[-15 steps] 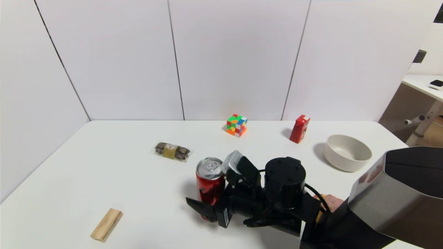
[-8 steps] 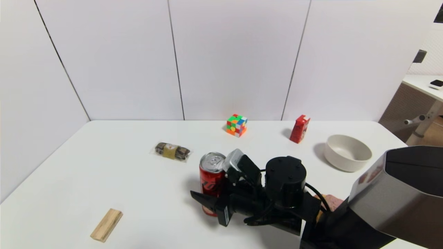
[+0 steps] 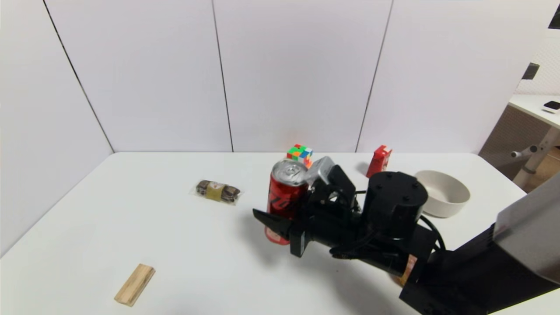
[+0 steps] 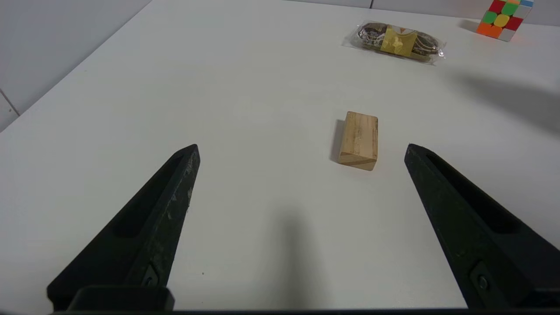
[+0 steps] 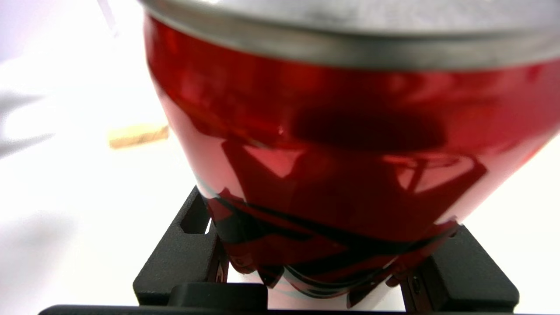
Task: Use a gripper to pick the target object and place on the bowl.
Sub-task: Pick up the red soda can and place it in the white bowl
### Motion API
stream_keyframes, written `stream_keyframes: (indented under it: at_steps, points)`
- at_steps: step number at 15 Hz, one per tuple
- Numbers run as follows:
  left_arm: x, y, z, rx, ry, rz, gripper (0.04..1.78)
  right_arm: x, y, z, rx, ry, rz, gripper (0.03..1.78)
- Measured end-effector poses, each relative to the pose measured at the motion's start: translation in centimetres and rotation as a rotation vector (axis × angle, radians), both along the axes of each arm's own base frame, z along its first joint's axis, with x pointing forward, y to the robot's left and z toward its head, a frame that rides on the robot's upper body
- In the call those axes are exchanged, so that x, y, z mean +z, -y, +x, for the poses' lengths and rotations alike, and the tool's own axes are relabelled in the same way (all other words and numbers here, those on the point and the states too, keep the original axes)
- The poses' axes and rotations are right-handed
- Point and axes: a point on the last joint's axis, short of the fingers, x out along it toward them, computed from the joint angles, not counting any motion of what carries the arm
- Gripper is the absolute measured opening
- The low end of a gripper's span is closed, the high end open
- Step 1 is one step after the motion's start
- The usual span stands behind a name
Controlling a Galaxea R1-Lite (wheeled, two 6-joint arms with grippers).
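My right gripper [image 3: 280, 221] is shut on the red soda can [image 3: 285, 194] and holds it upright, clear above the table, left of the off-white bowl [image 3: 455, 205]. The bowl stands empty at the right, partly hidden by my gripper's black body. In the right wrist view the can [image 5: 350, 131] fills the space between my gripper's [image 5: 323, 262] two black fingers [image 5: 183, 258]. My left gripper [image 4: 302, 148] is open and empty, low over the table near its front left; it does not show in the head view.
A Rubik's cube [image 3: 299, 152] and a small red carton [image 3: 379, 161] stand near the back wall. A wrapped snack [image 3: 217, 191] lies left of the can. A wooden block [image 3: 134, 284] lies front left and also shows ahead of my left gripper [image 4: 358, 140].
My right gripper has lifted the can off the table and carried it up and to the right, toward the bowl. The other objects have not moved.
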Motion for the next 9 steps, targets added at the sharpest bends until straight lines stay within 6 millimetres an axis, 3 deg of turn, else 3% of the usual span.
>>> stream_keyframes:
  at_steps: [4,9]
  points:
    - [0.0,0.0,0.0,0.0,0.0,0.0,1.69,4.0,5.8,1.8,-0.089,0.028,0.013,0.99]
    - [0.0,0.0,0.0,0.0,0.0,0.0,1.69,6.8,14.9,4.1,-0.34,0.041,0.013,0.99]
